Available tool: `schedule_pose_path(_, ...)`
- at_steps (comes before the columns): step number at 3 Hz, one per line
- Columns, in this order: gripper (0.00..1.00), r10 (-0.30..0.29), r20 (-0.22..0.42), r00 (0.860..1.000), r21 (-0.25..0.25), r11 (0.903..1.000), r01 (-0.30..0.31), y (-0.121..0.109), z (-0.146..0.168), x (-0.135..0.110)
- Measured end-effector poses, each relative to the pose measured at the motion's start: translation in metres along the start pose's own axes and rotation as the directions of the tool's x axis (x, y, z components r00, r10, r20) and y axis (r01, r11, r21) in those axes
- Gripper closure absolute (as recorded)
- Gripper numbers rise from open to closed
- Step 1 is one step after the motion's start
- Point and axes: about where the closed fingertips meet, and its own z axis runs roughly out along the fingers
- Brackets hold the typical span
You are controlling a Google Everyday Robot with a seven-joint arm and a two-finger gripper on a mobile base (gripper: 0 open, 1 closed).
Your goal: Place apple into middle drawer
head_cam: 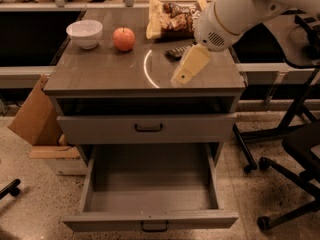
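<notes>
The red-orange apple (123, 38) sits on the grey cabinet's top (100, 69), right of a white bowl (84, 33). The middle drawer (150, 194) is pulled out and empty, with a small dark handle on its front. The gripper (184, 73), cream-coloured, hangs over the right half of the cabinet top, about a hand's width right of and nearer than the apple, holding nothing I can see. The white arm reaches in from the upper right.
A chip bag (172, 16) and a small dark object (176, 52) lie at the back right of the top. A closed drawer front with black handle (148, 128) is above the open drawer. A cardboard box (35, 114) stands left; chair legs (290, 194) stand right.
</notes>
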Motion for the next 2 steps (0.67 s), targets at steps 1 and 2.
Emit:
schedule_pose_path(1, 0.0, 0.028, 0.068, 0.997, -0.005, 0.9996, -0.028, -0.0083, 0.0333, -0.0309)
schedule_pose_path(2, 0.0, 0.029, 0.068, 0.997, -0.005, 0.9996, -0.028, -0.0083, 0.0334, -0.0309)
